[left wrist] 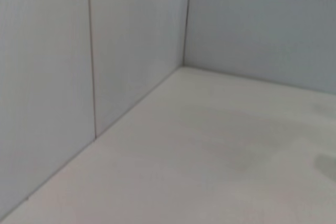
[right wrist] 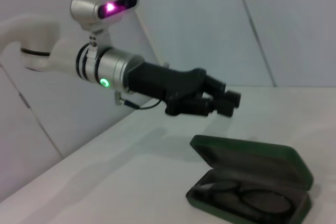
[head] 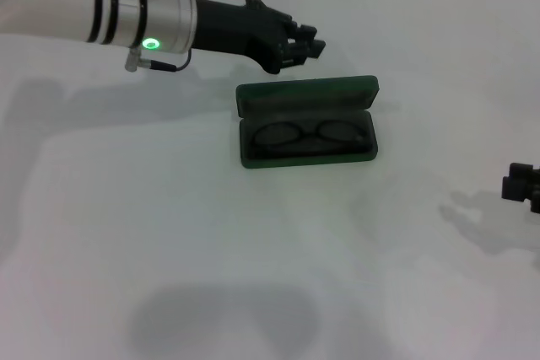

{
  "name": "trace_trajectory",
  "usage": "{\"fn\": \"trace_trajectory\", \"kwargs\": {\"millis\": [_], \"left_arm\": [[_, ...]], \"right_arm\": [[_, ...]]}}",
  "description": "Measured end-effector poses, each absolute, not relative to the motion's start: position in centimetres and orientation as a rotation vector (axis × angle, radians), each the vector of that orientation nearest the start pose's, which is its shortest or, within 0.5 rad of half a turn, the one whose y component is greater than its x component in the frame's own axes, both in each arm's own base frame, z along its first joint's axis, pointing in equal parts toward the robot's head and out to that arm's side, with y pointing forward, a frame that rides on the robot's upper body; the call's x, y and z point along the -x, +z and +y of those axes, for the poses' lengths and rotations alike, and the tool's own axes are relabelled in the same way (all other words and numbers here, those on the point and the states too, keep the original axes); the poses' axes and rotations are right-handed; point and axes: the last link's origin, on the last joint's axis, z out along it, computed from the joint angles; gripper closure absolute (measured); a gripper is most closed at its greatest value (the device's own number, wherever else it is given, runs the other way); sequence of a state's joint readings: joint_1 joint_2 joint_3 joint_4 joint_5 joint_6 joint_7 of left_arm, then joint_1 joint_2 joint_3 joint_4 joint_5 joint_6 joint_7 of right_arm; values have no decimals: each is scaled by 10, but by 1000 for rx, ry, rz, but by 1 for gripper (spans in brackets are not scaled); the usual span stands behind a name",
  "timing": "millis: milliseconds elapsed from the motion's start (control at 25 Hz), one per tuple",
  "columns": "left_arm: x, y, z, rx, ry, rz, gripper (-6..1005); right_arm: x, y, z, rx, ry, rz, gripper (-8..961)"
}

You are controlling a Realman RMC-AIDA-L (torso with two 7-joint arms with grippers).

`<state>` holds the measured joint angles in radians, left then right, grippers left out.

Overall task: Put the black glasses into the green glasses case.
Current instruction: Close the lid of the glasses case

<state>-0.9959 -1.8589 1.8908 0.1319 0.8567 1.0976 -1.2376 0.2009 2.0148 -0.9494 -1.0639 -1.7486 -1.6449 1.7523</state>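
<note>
Left gripper point(head: 310, 45) up above the white table point(head: 169, 233), just behind the open green glasses case point(head: 307, 120), fingers drawn together, clasping nothing, touching nothing. Black glasses point(head: 304, 134) lying inside the case's lower half, lid tipped back. Right gripper point(head: 523, 186) up at the table's right edge, grip unreadable. Pale panel walls behind; bare tabletop all around the case.

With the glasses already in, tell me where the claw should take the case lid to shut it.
Take the green glasses case by the free long edge of its raised lid, near the middle, coming from behind with the left claw, which hovers just past it. The lid stands open at the far side, hinged above the black glasses in the tray. The right claw sits far off.
</note>
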Motion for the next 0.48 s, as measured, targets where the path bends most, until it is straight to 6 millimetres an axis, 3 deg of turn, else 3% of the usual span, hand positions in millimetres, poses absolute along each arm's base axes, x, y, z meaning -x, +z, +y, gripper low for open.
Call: {"fn": "trace_trajectory", "kwargs": {"millis": [480], "left_arm": [[188, -42, 424, 2834, -350, -422, 788]], "right_arm": [[-281, 61, 286, 2617, 696, 881, 677]]}}
